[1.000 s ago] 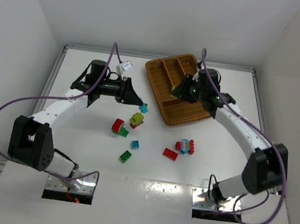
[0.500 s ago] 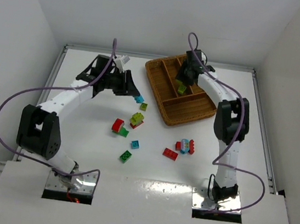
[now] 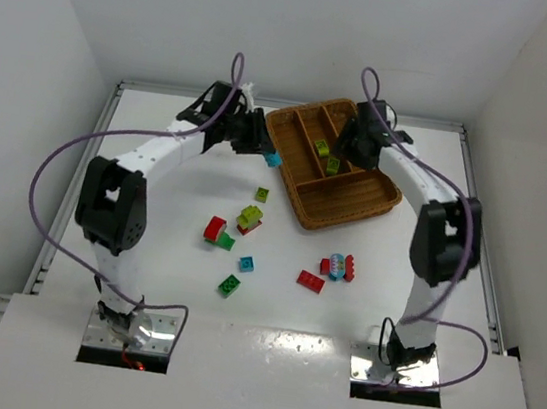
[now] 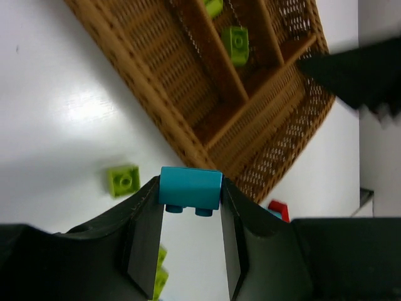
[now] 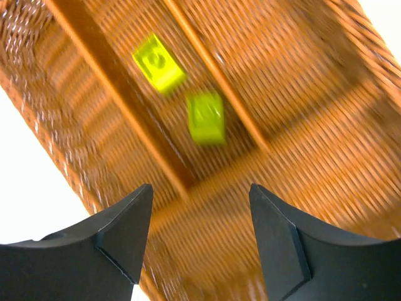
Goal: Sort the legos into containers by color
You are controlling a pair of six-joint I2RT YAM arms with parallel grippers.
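left gripper (image 4: pixel 190 216): clamps cyan brick (image 4: pixel 190 187) | wicker tray (image 4: pixel 169 113): two yellow-green bricks (image 4: pixel 237 44) inside

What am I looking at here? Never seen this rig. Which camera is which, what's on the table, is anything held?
These are two robot arms bolted at the table's near edge, each ending in a two-finger gripper. The wide picture comes from a fixed camera above and behind them. The other two come from a camera on each wrist, so the dark shapes at the bottom are that arm's own fingers. The left gripper pinches a cyan brick near the edge of the wicker tray. The right gripper is open and empty over the tray, where two yellow-green bricks lie in one long section. Loose bricks, red, green and cyan, sit on the white table.
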